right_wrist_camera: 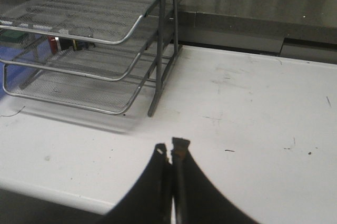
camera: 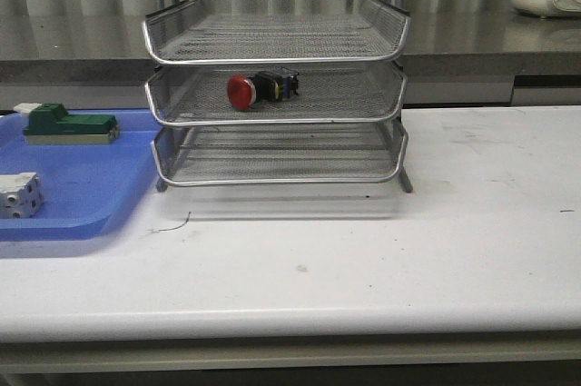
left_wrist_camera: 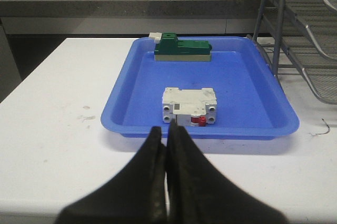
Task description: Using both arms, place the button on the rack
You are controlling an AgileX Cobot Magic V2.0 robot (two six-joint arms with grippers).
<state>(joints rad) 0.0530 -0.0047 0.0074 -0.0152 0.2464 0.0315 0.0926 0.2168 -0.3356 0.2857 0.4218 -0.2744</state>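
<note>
Left tool (left_wrist_camera: 167, 134): black, fingers pressed together, nothing between them; it hangs above the white surface (left_wrist_camera: 52, 124), just short of the near rim of the blue tray (left_wrist_camera: 131, 92).

Right tool (right_wrist_camera: 169, 150): black, fingers closed tip to tip, empty; it hangs over bare white surface, apart from the rack's (right_wrist_camera: 105, 39) near corner post.

Blue tray: shallow, rectangular, lying on the surface to the left of the rack. Contents: one white block (left_wrist_camera: 188, 107) with a small red part on its front, near the tray's front edge; one green-and-white block (left_wrist_camera: 182, 50) toward the far edge. The two items are apart.

Rack (camera: 277, 86): three-tier silver wire-mesh letter tray on a rod frame, standing on the surface toward its back edge, just right of the blue tray.

Button (camera: 261, 88): red mushroom head, black body with blue and yellow bits; lying on its side in the middle tier, head pointing left, left of that tier's centre.
</note>
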